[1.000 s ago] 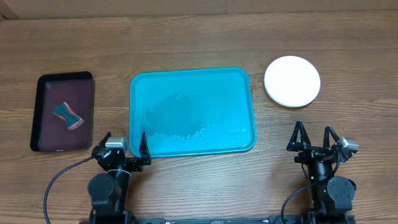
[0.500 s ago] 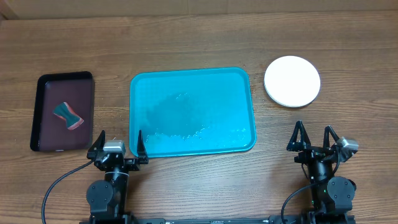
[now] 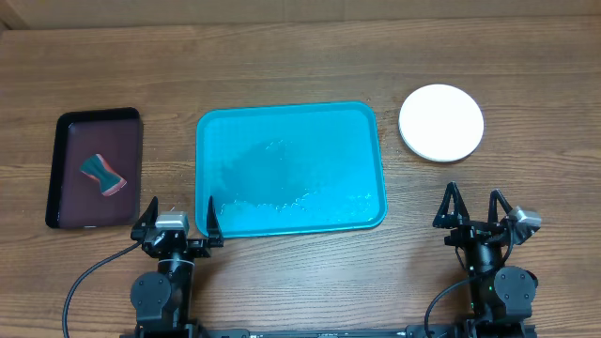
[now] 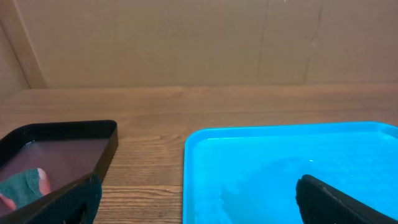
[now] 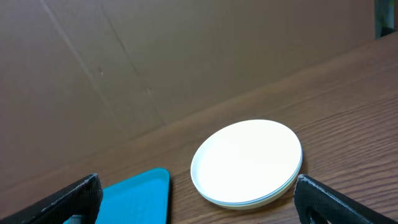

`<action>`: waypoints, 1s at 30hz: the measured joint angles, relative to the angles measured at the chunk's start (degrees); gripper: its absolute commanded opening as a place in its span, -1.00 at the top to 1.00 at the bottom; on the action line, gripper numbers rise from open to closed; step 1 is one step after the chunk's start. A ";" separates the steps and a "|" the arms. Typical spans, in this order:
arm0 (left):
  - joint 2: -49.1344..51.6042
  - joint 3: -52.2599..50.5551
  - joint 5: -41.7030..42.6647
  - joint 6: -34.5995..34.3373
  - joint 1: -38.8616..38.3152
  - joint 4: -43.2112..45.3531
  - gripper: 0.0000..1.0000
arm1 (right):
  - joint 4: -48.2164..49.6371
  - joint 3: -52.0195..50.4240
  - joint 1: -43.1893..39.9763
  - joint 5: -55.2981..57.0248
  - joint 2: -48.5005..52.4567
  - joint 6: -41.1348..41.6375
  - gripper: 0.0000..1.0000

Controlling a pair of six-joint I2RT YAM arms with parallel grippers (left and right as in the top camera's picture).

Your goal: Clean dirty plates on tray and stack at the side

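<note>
our left gripper (image 3: pixel 178 205) is by the tray's left edge and sits spread wide, holding nothing. our right gripper (image 3: pixel 473 193) is spread too. the plates (image 3: pixel 441 123) sit stacked beside the bare tray, so we think we are done.

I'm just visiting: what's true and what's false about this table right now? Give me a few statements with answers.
A plate lies on the teal tray. False: it holds no plate.
The plates are stacked on the table right of the tray, white on top. True.
A sponge lies in the dark tray. True.
The left gripper grips the sponge. False: it is open and empty.
The right gripper is open. True.
</note>
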 measured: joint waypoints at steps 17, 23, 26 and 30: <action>0.00 0.00 0.00 0.00 0.00 0.00 -1.00 | 0.02 0.00 -0.02 0.39 0.00 -1.95 -1.00; 0.00 0.00 0.00 0.00 0.00 0.00 -0.99 | -0.46 0.00 0.17 -2.12 0.00 -12.13 -1.00; 0.00 0.00 0.00 0.00 0.00 0.00 -1.00 | -0.44 0.00 0.44 -2.86 0.00 -15.82 -1.00; 0.00 0.00 0.00 0.00 0.00 0.00 -0.99 | -0.46 0.00 0.42 -3.19 0.00 -17.92 -1.00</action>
